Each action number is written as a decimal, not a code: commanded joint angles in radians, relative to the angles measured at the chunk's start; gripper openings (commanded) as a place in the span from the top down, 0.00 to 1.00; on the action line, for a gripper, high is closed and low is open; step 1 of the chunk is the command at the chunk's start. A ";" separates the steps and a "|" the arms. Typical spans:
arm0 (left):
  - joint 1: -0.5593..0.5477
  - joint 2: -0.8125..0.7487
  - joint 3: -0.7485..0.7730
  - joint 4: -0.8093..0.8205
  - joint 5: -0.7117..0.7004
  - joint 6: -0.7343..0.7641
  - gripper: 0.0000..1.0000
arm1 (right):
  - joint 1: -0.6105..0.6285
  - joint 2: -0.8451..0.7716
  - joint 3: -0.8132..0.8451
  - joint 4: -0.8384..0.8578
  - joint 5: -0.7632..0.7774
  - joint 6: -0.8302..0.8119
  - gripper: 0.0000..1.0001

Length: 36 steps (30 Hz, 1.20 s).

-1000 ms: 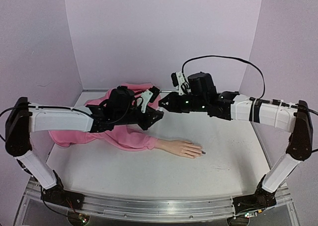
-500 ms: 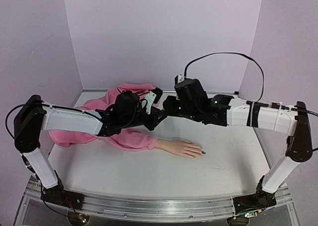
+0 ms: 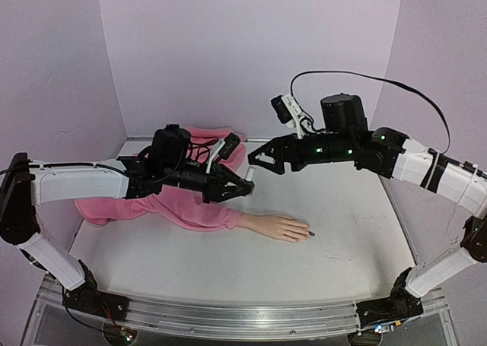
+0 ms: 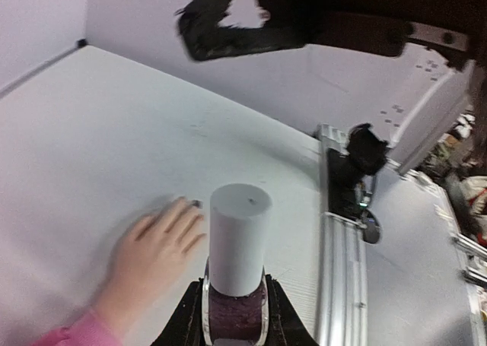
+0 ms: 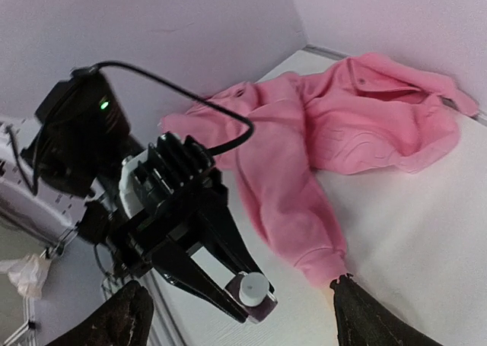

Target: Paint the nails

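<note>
My left gripper (image 3: 242, 188) is shut on a small dark polish bottle (image 3: 247, 187) with a white cap (image 4: 238, 236), held above the table with the cap on. The pale mannequin hand (image 3: 280, 226) lies flat in a pink sleeve (image 3: 199, 211); one dark nail (image 3: 310, 233) shows at a fingertip, also as a blurred dark nail (image 4: 196, 203) beyond the cap. The other nails are too small to tell. My right gripper (image 3: 258, 163) hovers open just above and behind the bottle (image 5: 257, 299), touching nothing. From the right wrist, the left gripper's fingers (image 5: 199, 264) clamp the bottle's body.
A pink garment (image 3: 199, 142) is heaped at the back left, against the wall. An aluminium rail (image 3: 228, 319) runs along the near table edge. Lilac walls close in the back and both sides. The right arm's cable (image 3: 358, 76) loops overhead.
The right gripper has opened and drawn back from the bottle's cap. The left gripper has carried the bottle a little nearer and lower, cap in place.
</note>
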<state>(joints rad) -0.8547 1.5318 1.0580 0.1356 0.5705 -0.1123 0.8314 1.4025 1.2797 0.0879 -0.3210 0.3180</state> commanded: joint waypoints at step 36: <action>-0.001 -0.129 0.079 -0.031 -0.515 -0.013 1.00 | 0.013 0.120 -0.106 0.154 -0.104 0.122 1.00</action>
<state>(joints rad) -0.8883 1.4094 1.0622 0.0021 0.6067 -0.1532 0.8146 1.5040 1.1995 0.3309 -0.7219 0.3553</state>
